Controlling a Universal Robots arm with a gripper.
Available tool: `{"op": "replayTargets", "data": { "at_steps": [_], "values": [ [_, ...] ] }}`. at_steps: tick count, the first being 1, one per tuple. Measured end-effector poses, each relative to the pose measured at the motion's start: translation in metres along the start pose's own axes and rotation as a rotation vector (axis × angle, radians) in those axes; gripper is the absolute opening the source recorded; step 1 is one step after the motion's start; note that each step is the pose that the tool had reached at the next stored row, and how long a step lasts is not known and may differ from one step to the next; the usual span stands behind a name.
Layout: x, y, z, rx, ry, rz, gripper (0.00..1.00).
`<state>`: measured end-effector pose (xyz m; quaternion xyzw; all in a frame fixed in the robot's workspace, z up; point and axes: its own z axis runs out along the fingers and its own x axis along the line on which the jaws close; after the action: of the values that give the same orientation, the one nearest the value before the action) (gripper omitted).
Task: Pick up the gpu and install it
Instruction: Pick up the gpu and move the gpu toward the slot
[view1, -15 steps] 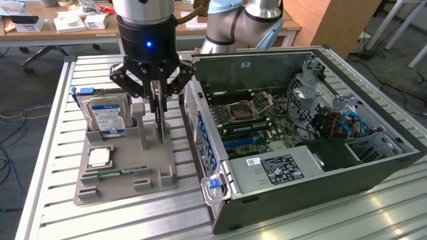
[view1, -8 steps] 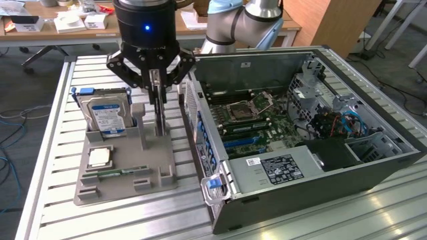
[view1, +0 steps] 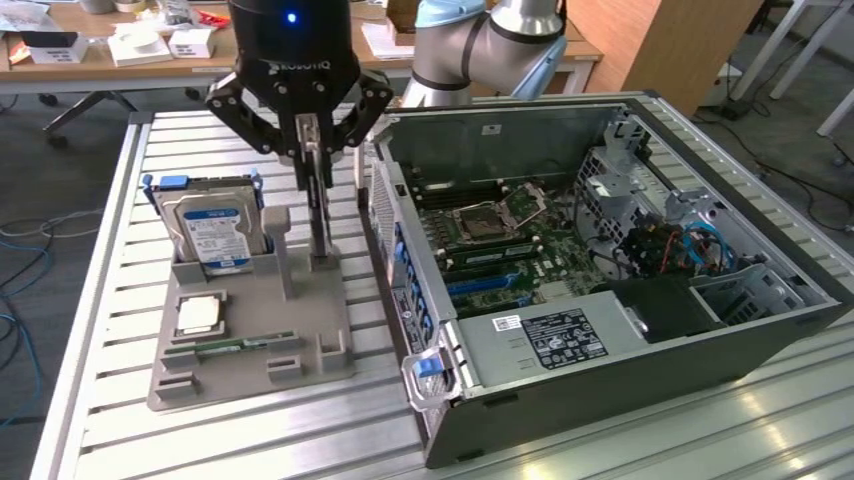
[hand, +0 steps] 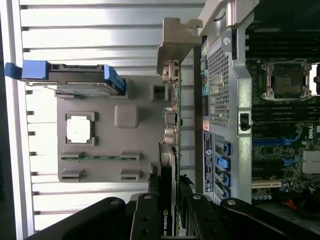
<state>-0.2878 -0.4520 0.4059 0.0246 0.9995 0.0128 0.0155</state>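
Pointing straight down over the grey holder (view1: 247, 352), pincer (view1: 310, 145) clamped on top of the upright gpu (view1: 322, 220)

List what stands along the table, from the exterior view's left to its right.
From that left: hard drive → gpu, standing on end with the gripper shut on it → open computer case.

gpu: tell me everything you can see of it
The gpu is a thin flat card held upright, edge-on, over the grey holder beside the open computer case. Its face is black with pale lettering, its board edge greenish, and a silver metal bracket with connectors closes one end. The gripper is shut on it, a finger against each face. Whether its lower end sits in the holder's slot cannot be told.
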Motion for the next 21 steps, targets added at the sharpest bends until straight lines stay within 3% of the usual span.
{"op": "replayTargets", "data": {
  "at_steps": [10,21],
  "values": [
    [-0.001,0.0007,-0.0282,-0.0003,0.0,-0.01,0.26],
    [-0.003,0.0009,-0.0297,-0.0003,0.0001,-0.011,0.26]
  ]
}}
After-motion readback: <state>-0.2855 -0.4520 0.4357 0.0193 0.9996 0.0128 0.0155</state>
